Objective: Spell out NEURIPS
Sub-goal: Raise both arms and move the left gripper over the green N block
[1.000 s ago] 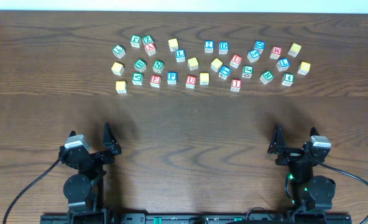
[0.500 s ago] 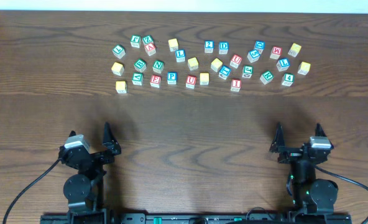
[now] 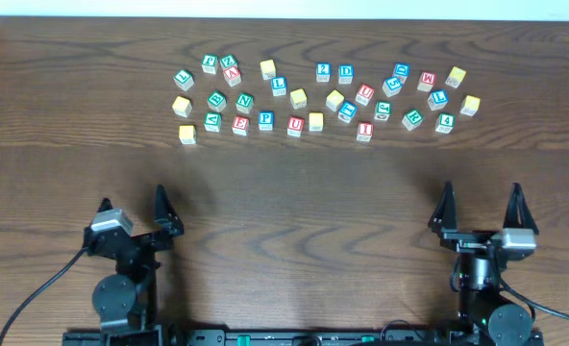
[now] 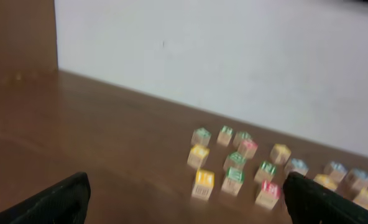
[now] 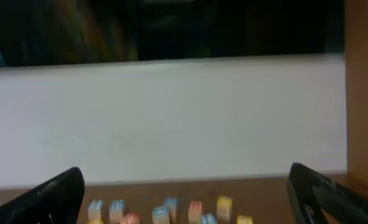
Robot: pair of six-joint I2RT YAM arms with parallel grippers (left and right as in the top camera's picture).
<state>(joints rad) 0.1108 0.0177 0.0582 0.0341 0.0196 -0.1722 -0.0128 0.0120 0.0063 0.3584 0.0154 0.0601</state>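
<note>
Cubes (image 3: 265, 120) lie jumbled in loose rows at the far side of the desk (image 3: 294, 202), nothing spelled yet; left pincer (image 3: 133, 199) and right pincer (image 3: 481, 189) sit near the front edge, wide open, empty, well apart from them. Likely a ready pose before the first pick.

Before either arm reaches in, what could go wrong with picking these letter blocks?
1. The red U block sits close beside a yellow block; the wide-open left hand could knock neighbours askew.
2. Unneeded letters like the D block are mixed in, so a wrong pick is possible.
3. Both wrist views are blurred, so letters cannot be read from them.
</note>
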